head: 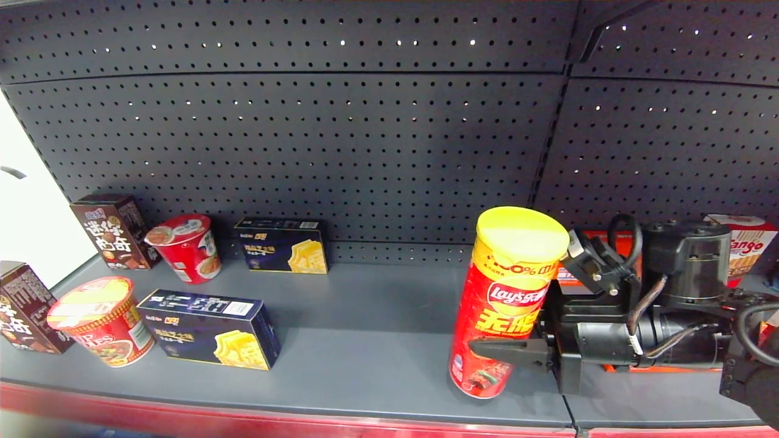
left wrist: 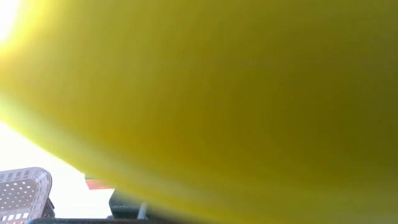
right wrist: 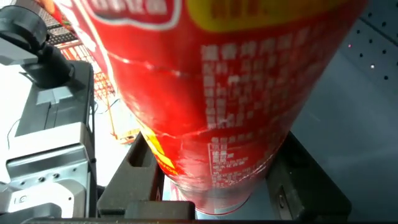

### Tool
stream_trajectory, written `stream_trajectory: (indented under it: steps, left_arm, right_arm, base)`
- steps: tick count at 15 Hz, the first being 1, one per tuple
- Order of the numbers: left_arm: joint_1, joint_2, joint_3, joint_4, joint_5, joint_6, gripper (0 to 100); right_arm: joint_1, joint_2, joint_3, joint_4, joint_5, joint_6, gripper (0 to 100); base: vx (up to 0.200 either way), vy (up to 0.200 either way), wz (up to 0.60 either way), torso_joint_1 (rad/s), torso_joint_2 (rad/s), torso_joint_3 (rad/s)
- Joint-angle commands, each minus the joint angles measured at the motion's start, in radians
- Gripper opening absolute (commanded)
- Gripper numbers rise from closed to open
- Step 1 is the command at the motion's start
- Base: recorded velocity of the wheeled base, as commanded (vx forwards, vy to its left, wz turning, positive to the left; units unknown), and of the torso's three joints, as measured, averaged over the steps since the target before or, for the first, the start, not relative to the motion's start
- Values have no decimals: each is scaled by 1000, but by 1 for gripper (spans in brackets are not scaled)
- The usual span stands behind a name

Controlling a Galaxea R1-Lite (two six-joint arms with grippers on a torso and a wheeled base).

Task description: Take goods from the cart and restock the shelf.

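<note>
Can: chip can is held at a tilt over the shelf.
Right gripper: fingers clamped on either side of the can's lower half.

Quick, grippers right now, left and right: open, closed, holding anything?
Left gripper: cannot be told; a yellow surface blocks its wrist view.
Right gripper: closed on the red chips can.

A dark perforated pegboard panel is standing behind the jaws, pinpoints of light glinting through its holes; a dark upright post is dividing it just behind them; the grey shelf is lying beneath the jaws; a red front rail is running along its near edge; a bright white wall is showing far off to their left.
</note>
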Motion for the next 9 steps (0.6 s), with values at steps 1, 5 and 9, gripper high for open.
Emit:
stream_trajectory:
  steps: [1,5,9]
  left_arm:
    - [0,0,-3,0,2,0,0]
    - [0,0,-3,0,2,-1,0]
    - [-2,1,5,0,0,-3,0]
  right_arm:
    - [8,72,10,-41,0,2,0]
    - [10,115,5,-68,0,2,0]
    - [11,150,-1,-84,0,2,0]
  base:
    - [0,0,0,0,0,0]
    - [0,0,0,0,0,0]
    - [0,0,0,0,0,0]
